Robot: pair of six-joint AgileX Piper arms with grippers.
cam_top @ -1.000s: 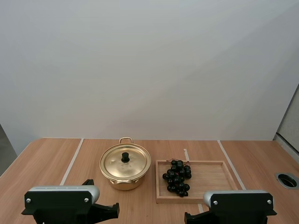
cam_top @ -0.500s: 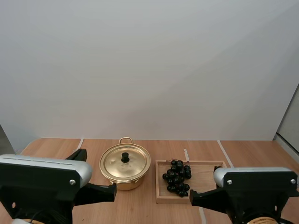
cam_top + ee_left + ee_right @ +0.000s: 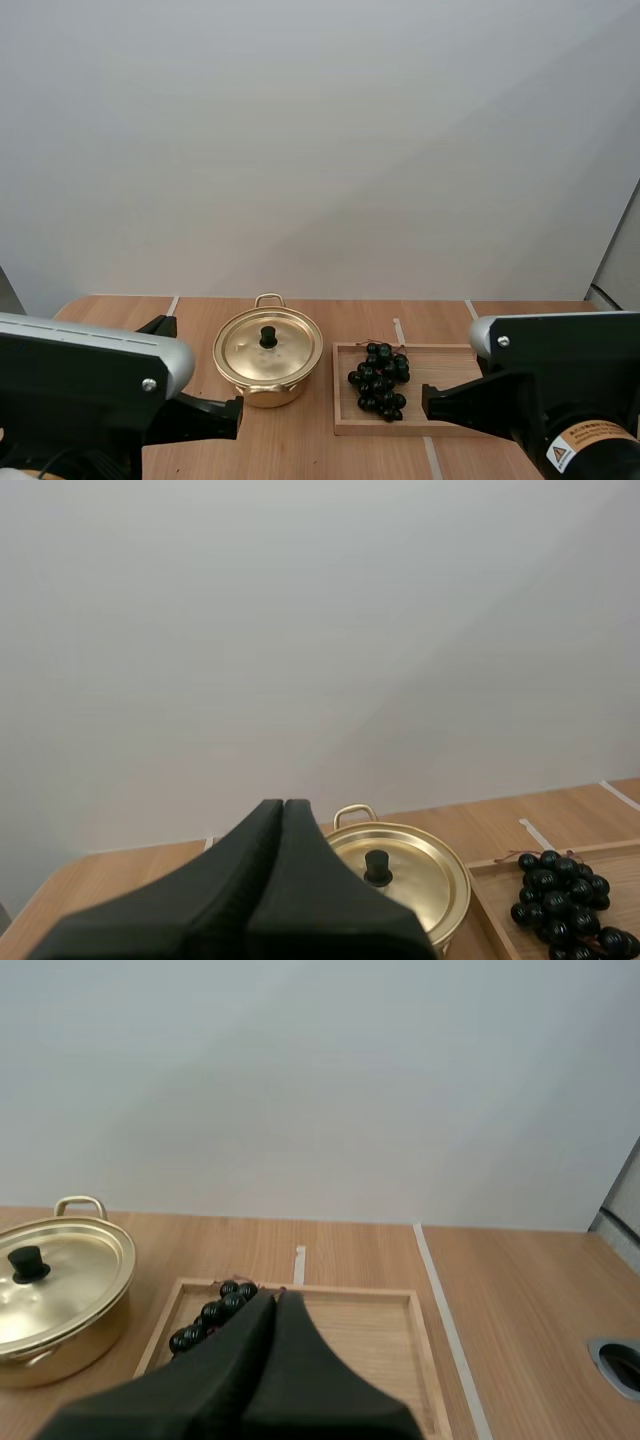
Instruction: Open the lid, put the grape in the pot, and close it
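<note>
Grapes lie at the left end of the wooden tray; the pot, lid on, stands just beside the tray's left edge. The left gripper and right gripper are both closed tight, holding nothing.

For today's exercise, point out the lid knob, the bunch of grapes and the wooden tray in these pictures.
lid knob (image 3: pixel 268 338): high view, on the black knob's top.
bunch of grapes (image 3: pixel 380 380): high view, on the cluster's middle.
wooden tray (image 3: pixel 445 367): high view, on its bare floor right of the bunch.
</note>
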